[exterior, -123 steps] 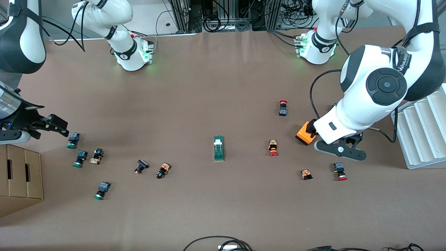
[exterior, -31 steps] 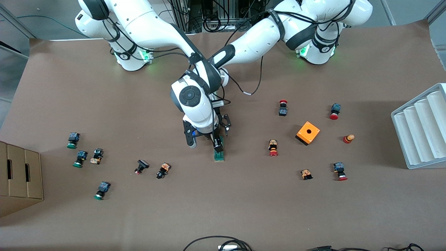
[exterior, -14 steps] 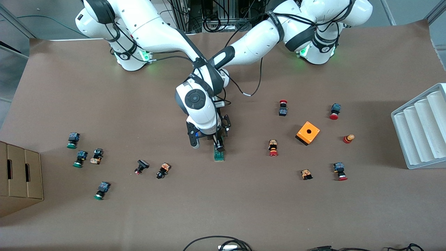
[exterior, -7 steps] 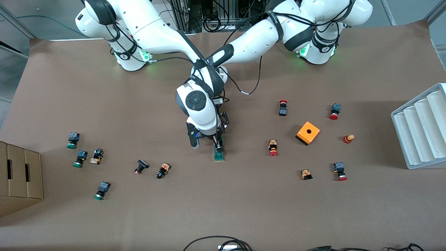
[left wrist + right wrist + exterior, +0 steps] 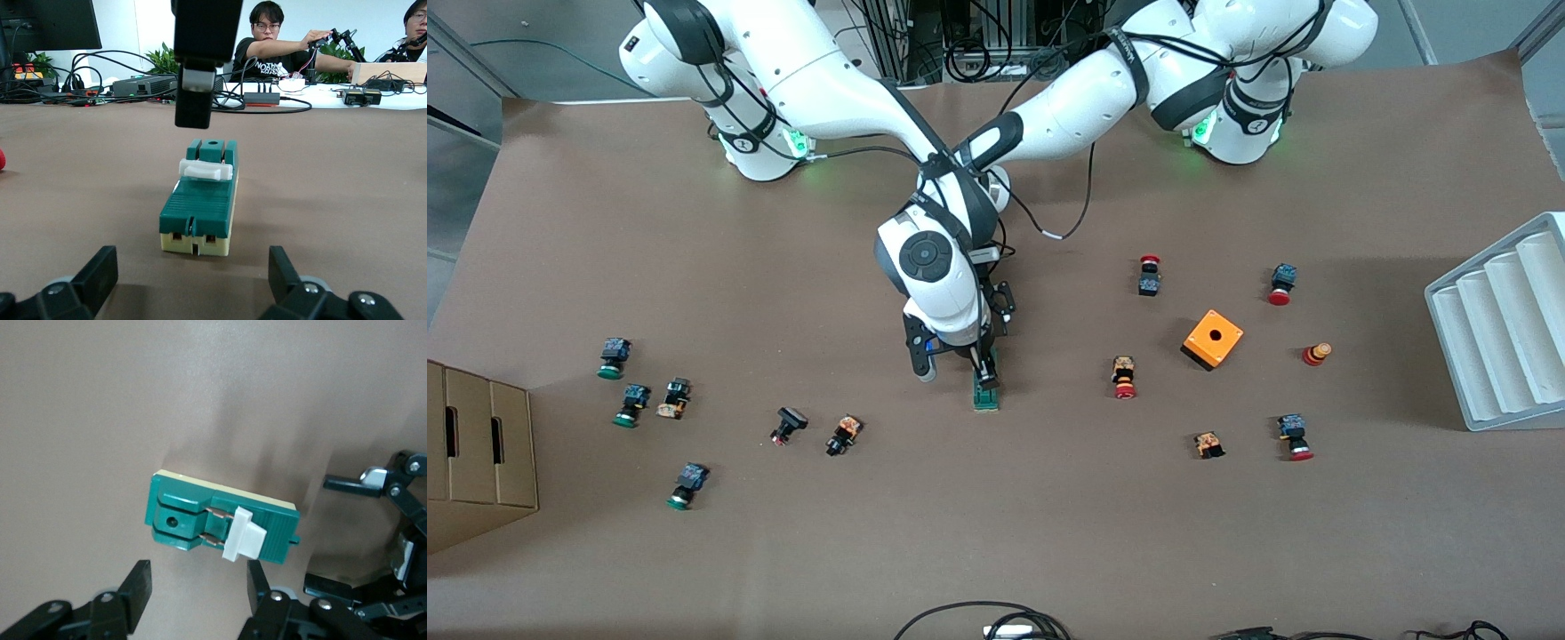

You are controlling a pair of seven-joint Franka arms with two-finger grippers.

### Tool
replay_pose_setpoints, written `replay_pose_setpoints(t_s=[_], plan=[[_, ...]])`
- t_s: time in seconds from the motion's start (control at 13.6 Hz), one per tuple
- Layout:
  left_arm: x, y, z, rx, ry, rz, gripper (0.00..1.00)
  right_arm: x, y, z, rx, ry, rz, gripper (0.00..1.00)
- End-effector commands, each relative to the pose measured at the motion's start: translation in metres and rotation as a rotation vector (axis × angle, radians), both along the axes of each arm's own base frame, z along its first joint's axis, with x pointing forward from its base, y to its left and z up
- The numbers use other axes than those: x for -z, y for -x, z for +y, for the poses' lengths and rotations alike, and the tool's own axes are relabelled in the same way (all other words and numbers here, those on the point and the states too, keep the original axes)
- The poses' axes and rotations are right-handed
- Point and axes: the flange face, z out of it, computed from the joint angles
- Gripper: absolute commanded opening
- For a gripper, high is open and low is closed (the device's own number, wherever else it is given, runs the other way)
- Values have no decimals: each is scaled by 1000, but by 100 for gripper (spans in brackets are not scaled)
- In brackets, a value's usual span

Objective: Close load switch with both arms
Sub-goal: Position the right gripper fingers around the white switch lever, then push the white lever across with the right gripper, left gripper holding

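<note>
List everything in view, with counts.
switch: 1, dark green with white lever, mid-table
orange box: 1, round hole on top, toward the left arm's end
green buttons: 3, toward the right arm's end
red buttons: 4, around the orange box
other small parts: 5, black, orange or red, scattered
rack: 1, white, ridged, at the left arm's end
carton: 1, brown, at the right arm's end
left claw: open, low at one end of the switch
right claw: open, over the switch
</note>
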Motion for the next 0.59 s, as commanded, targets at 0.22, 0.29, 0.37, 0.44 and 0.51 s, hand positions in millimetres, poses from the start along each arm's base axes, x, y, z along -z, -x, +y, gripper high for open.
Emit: replay_pose_setpoints(t_s=[0.22, 0.29, 0.37, 0.44, 0.51], plan=[[0, 6, 1, -13, 10, 7, 79, 4, 10, -20, 30, -25, -27, 66], [-1, 6, 2, -22, 11, 10, 77, 4, 12, -24, 31, -27, -33, 66], [-1, 5, 2, -24, 9, 7, 73, 6, 15, -25, 30, -26, -33, 66], [-2, 5, 2, -27, 7, 3, 72, 8, 17, -27, 31, -27, -36, 66], [-2, 3, 3, -33, 5, -2, 70, 9, 19, -27, 30, -27, -39, 66]])
